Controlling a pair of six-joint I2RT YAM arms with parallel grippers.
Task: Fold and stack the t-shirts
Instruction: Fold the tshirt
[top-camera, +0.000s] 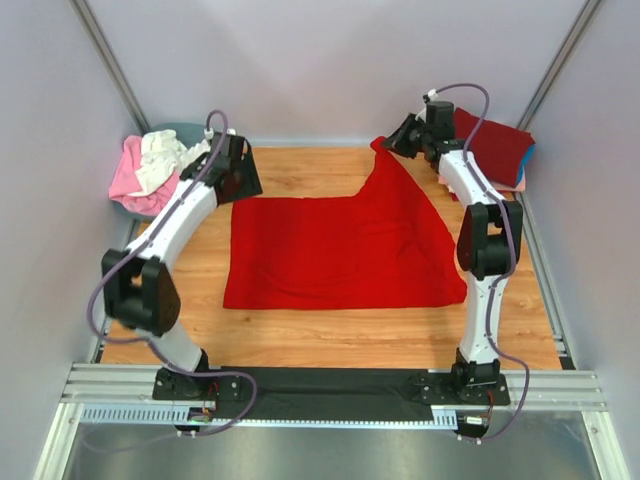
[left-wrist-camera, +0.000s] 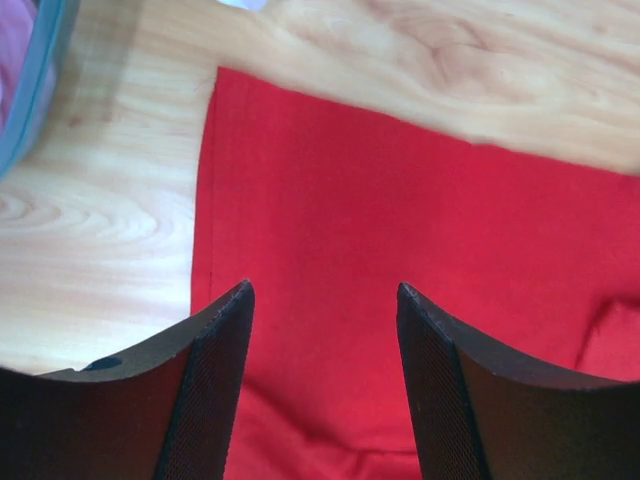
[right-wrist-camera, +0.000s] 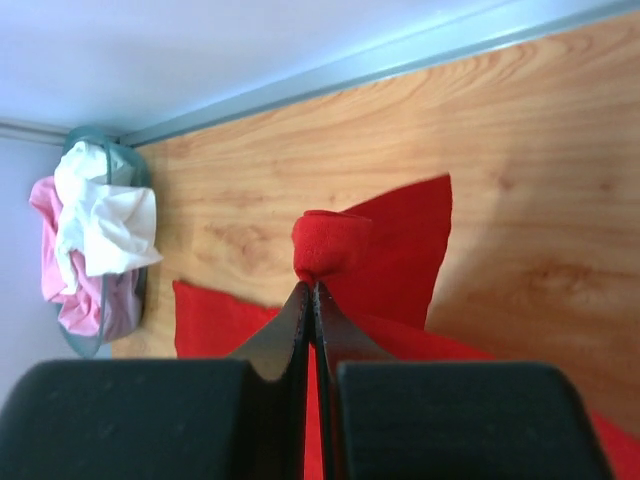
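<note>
Right gripper (right-wrist-camera: 316, 290): fingers pressed together, pinching a bunched bit of the bright red t-shirt (top-camera: 340, 250) at its far right corner, held up off the table (top-camera: 300, 335). Left gripper (left-wrist-camera: 325, 295): fingers spread, nothing between them, poised over the shirt's far left corner, just inside the edge. The tips don't touch cloth.

Shirt lies mostly flat mid-table; only the pinched corner rises toward the far right. No fold in it yet as far as I can see.

Progress, my read: partway. The far right corner of the table has a stack (top-camera: 497, 150) of folded shirts: dark red on top, a blue edge and a pink edge showing under it, so about three look done. The red one looks like a fold just starting.

Containers: one grey tub (top-camera: 183, 129) at far left, well apart from the stack. In it are a pink shirt (top-camera: 128, 172) and a white shirt (top-camera: 165, 152), crumpled and spilling over the rim. Both are left to fold; can't tell if more sit underneath.
</note>
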